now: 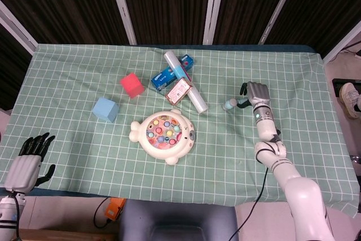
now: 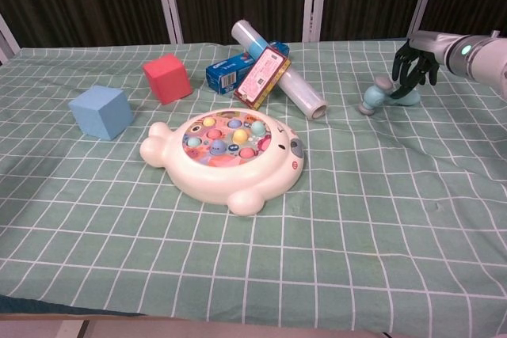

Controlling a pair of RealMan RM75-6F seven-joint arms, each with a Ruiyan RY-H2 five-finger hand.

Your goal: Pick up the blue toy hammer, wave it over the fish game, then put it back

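Observation:
The blue toy hammer (image 1: 229, 104) (image 2: 372, 100) lies on the green checked cloth at the right, its head pointing toward the fish game. My right hand (image 1: 258, 95) (image 2: 417, 67) hovers over the handle end, fingers hanging down and apart, a dark fingertip touching the handle. The hammer still rests on the cloth. The white fish game (image 1: 164, 135) (image 2: 226, 152) sits in the middle of the table. My left hand (image 1: 27, 161) hangs off the near left edge, fingers spread and holding nothing.
A clear roll (image 1: 186, 80) (image 2: 277, 69) lies across a blue box (image 1: 164, 77), with a red packet (image 1: 178, 90) leaning on the roll, behind the game. A red cube (image 1: 132, 84) and a blue cube (image 1: 105, 109) stand at the left.

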